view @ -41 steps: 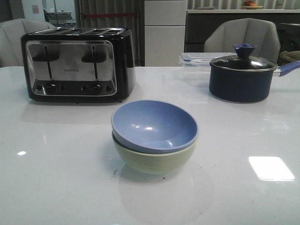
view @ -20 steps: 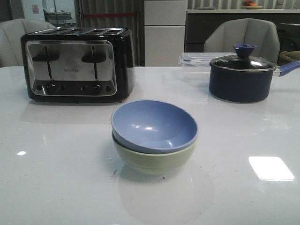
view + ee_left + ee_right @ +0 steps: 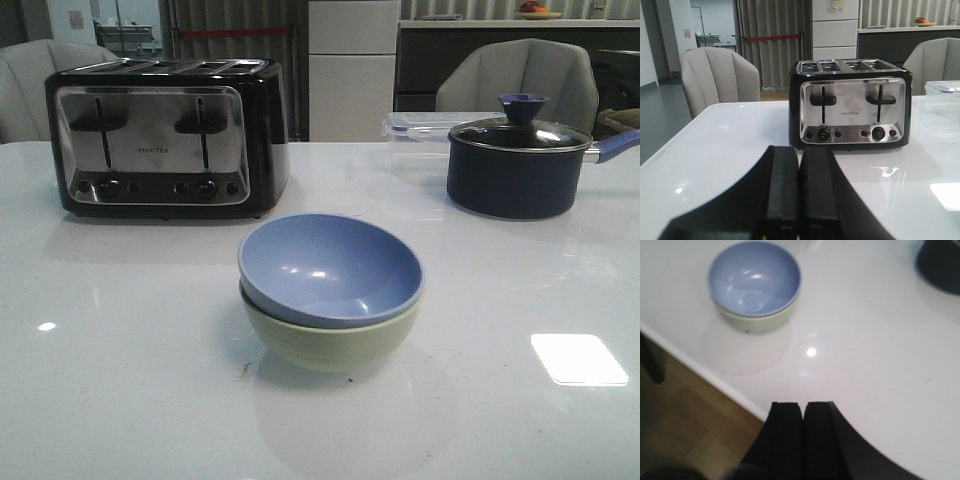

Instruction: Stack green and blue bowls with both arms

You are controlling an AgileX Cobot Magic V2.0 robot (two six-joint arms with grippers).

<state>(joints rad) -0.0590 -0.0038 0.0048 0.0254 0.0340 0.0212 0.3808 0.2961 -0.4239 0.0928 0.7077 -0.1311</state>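
Judging the stack done, we see the blue bowl nested in the green bowl, well ahead of the right gripper, both it and the left gripper pressed closed and empty, so nothing remains but parking.

"finetek" on toaster front

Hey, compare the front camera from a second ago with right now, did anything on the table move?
Nothing visibly changed. The blue bowl still sits nested in the green bowl, with the toaster and lidded pot where they were. No arm enters the front view.
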